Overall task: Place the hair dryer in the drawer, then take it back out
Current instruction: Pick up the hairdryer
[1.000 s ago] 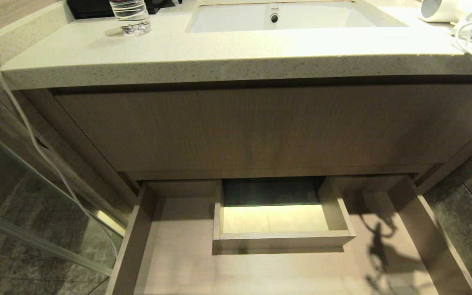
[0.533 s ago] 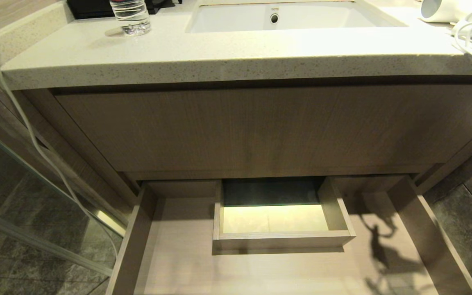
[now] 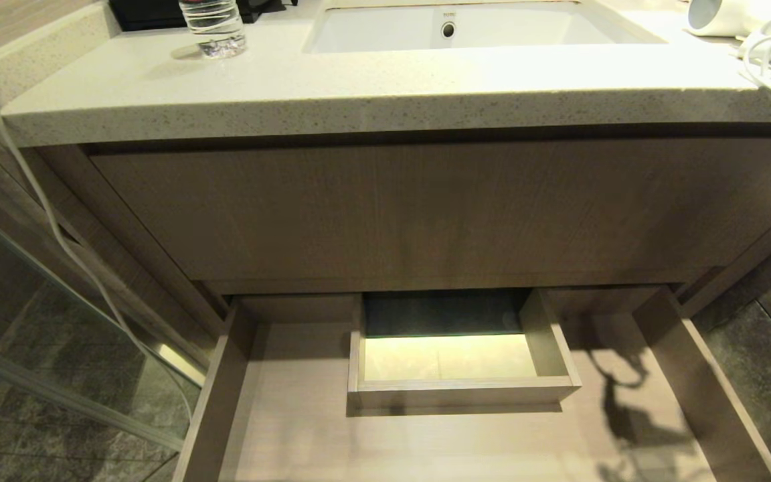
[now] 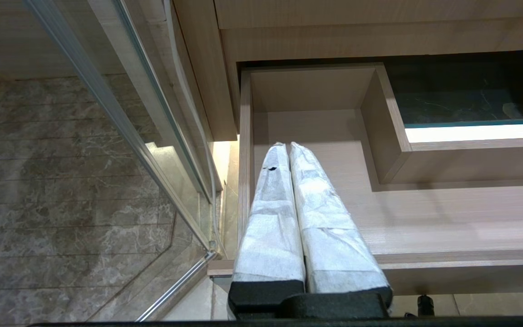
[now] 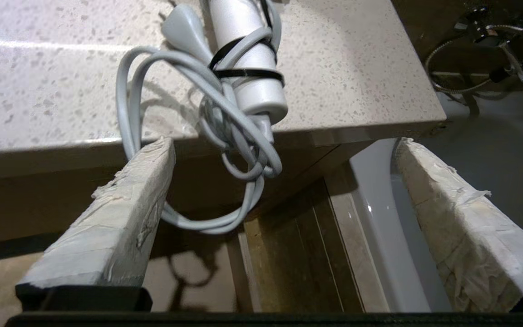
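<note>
The hair dryer is lying on the speckled desk at the upper centre of the right wrist frame, its bundled cord hanging over the edge. The right gripper is hovering below it, fingers spread wide, the cord dangling between them, untouched. The drawer is standing open at the head frame's bottom. The left gripper is hanging over the drawer, fingers pressed together.

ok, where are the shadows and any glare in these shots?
Head view: a cord-shaped shadow on the drawer floor and a bright lit patch inside its middle box. Right wrist view: the hair dryer cord shadows the countertop, which shows a glare streak.
</note>
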